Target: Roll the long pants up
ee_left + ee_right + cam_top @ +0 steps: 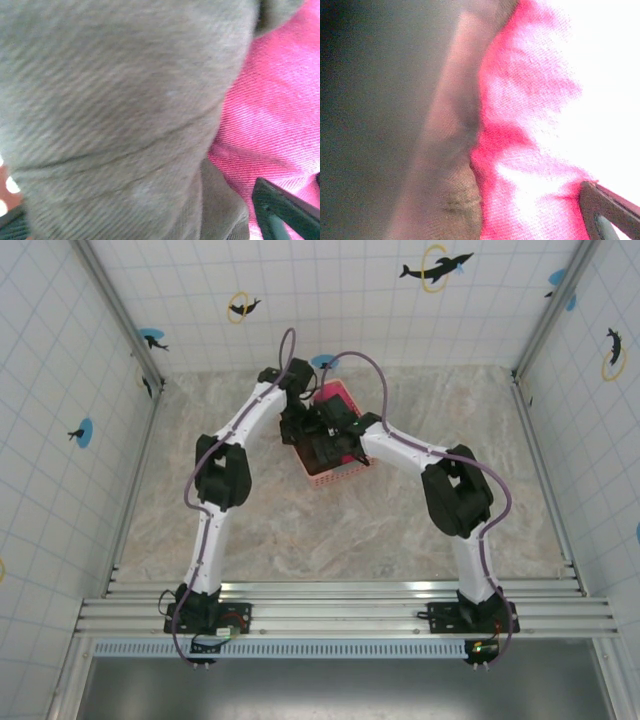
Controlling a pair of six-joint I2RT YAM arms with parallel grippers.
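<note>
Item: long pants [115,115], brown soft cloth, bunched. In the left wrist view we find them across the left and middle of the frame, very close to the lens, with shallow creases running from lower left toward the right. In the right wrist view they take the left half [395,125], and their edge runs top to bottom against the pink cloth [520,150]. Pink cloth also lies at the right of the left wrist view [280,115], touching the pants. Location, top view: upper middle of the frame, where the left gripper [300,430] and right gripper [338,435] meet over a pink basket [335,478]; both arms look equally near. Long axis of the pants: we cannot tell, since no leg or waistband is laid out. Jaws: one dark finger shows at the lower right of each wrist view [282,212] [610,215]; the left pair is open, but in the right view its partner is cut off, so we cannot tell whether the right pair is clenched or released. Obscured: from above, the pants are hard to separate from the black grippers; the right wrist view is blurred and washed out at right.
</note>
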